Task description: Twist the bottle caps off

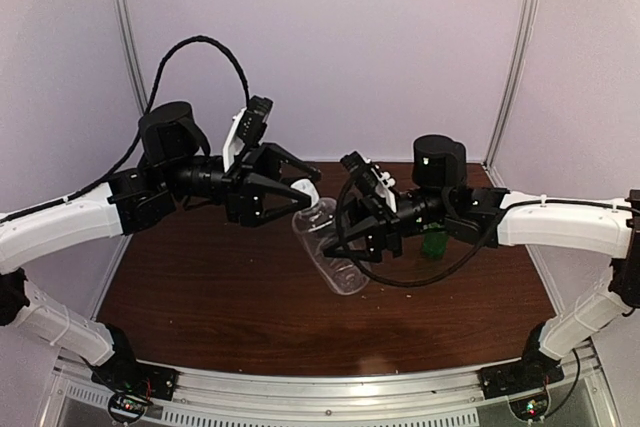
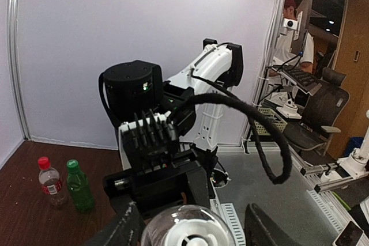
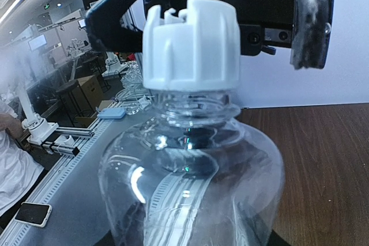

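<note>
My right gripper (image 1: 352, 245) is shut on the body of the clear bottle (image 1: 335, 252), holding it tilted above the table with its neck toward the left arm. The bottle (image 3: 190, 182) fills the right wrist view, and the tall white cap (image 3: 190, 44) sits on its neck. My left gripper (image 1: 303, 192) is open, its fingers (image 3: 311, 21) standing on either side of the white cap (image 2: 195, 235) with gaps showing. On the table stand a green bottle (image 2: 79, 188) with a green cap (image 2: 72, 164) and a small red-labelled bottle (image 2: 52, 185) with a red cap (image 2: 44, 162).
The green bottle (image 1: 435, 244) stands on the dark wooden table (image 1: 200, 287) just behind my right forearm. Pale walls with metal posts (image 1: 125, 27) close off the back and sides. A black cable (image 1: 375, 272) loops below the right wrist.
</note>
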